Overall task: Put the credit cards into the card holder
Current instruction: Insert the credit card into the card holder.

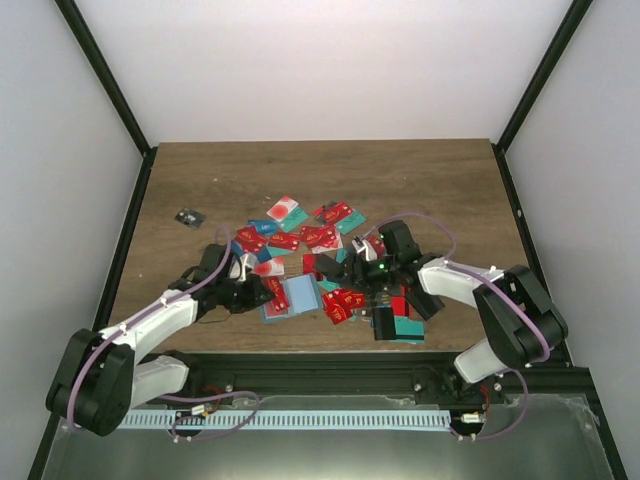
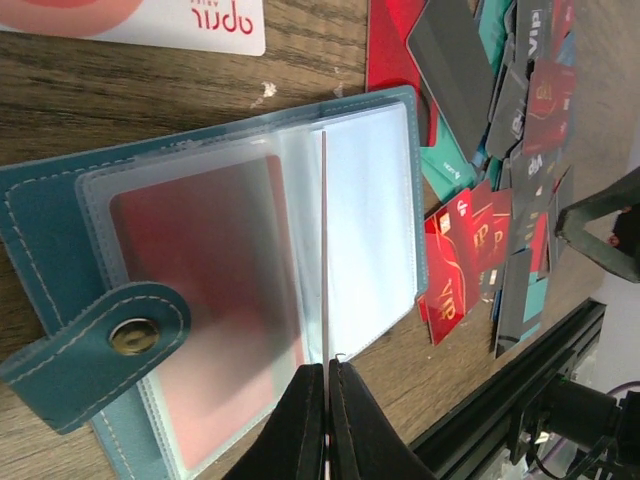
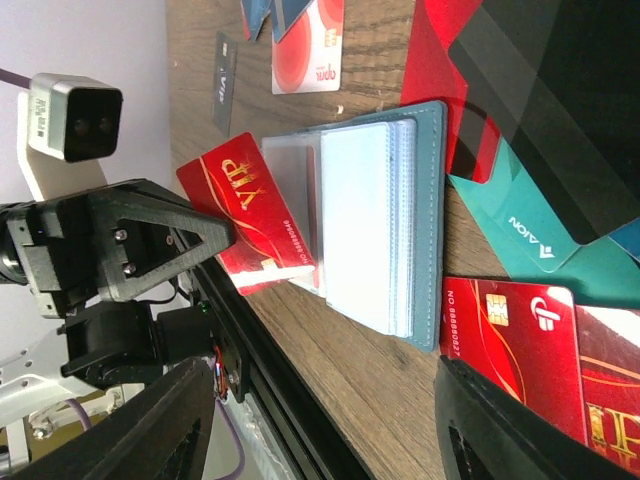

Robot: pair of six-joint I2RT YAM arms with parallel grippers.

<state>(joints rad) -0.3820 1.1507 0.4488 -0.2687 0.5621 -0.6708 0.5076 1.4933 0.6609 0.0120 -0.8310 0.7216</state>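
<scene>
The card holder [image 2: 60, 230] is a teal wallet lying open on the table, its clear sleeves fanned up; one sleeve holds a red card [image 2: 200, 300]. It also shows in the top view [image 1: 298, 295] and the right wrist view [image 3: 432, 200]. My left gripper [image 2: 326, 372] is shut on a red VIP card [image 3: 255, 215], seen edge-on in the left wrist view [image 2: 323, 250], with its far end above the sleeves. My right gripper [image 3: 330, 430] is open and empty, low over the table just right of the wallet. Loose credit cards [image 1: 320, 238] lie scattered behind and right of it.
A white card with a red blot [image 2: 150, 20] lies just beyond the wallet. Red and teal cards [image 3: 520, 330] lie by my right fingers. A small black item [image 1: 187, 217] sits at the far left. The black front rail [image 1: 320, 365] runs close to the wallet.
</scene>
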